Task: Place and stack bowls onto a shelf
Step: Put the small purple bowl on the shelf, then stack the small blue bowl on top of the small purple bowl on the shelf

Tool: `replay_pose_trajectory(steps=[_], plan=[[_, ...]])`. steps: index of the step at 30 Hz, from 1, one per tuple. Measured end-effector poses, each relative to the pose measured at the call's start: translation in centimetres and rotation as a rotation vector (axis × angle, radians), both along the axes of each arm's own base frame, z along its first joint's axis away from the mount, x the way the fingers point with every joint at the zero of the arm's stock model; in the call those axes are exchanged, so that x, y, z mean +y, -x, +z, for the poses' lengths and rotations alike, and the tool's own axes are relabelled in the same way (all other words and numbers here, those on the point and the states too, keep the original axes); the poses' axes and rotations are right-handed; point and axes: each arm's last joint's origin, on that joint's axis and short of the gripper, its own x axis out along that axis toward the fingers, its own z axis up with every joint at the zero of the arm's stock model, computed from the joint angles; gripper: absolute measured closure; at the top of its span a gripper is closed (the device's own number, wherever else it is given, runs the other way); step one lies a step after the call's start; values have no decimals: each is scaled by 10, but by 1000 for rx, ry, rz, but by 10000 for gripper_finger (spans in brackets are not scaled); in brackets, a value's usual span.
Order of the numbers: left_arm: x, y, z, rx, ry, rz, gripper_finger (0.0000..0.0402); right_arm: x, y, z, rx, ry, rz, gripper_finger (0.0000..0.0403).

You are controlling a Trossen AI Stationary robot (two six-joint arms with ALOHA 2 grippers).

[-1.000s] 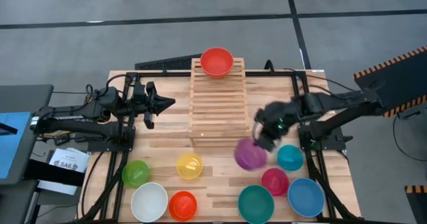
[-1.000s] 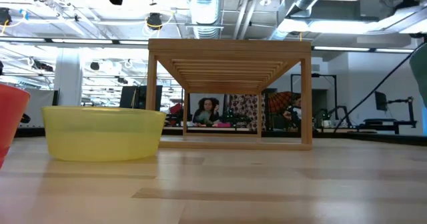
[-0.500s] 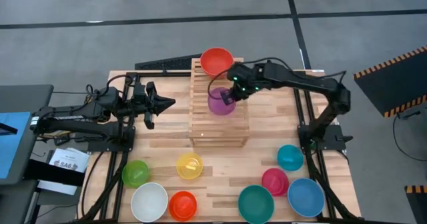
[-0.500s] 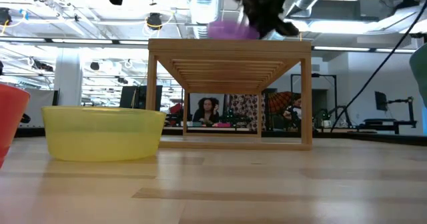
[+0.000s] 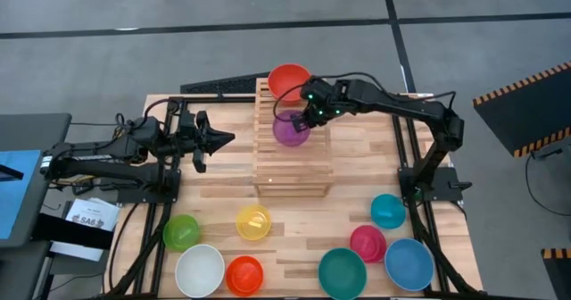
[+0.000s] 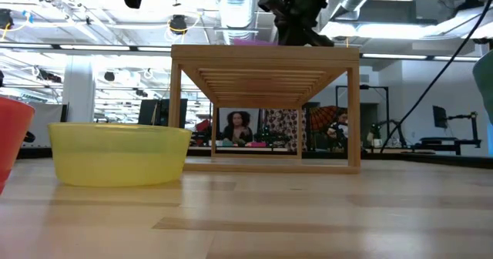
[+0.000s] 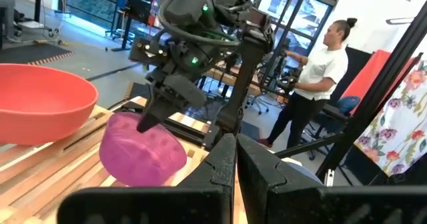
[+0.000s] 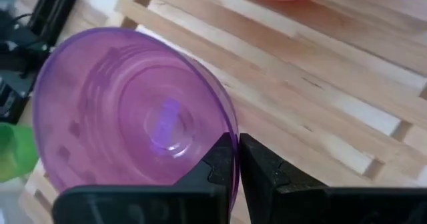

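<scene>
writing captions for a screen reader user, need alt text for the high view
Overhead view: the right tool holds a purple bowl by its rim over the wooden shelf, beside a red bowl at its back. The left tool waits left of the shelf; eight more bowls sit along the table's near edge.

Bare lower shelf (image 5: 293, 170) slats; upper steps blocked by red bowl (image 5: 289, 82), purple bowl (image 5: 290, 129), right gripper (image 5: 308, 114).
</scene>
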Motion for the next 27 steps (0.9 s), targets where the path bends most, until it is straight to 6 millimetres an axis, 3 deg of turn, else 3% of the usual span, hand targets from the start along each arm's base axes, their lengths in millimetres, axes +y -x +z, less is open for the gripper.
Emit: replay_pose_trajectory(steps=[10, 19, 23, 27], plan=[[0, 0, 0, 0, 1, 0, 401, 0, 0, 2, -8, 28, 27, 332], [0, 0, 0, 0, 1, 0, 401, -2, -1, 5, -16, 90, 61, 216], [0, 0, 0, 0, 1, -1, 401, 0, 19, 24, -26, 134, 99, 174], [0, 0, 0, 4, -5, 1, 401, 15, 49, 44, 30, 154, 167, 160]])
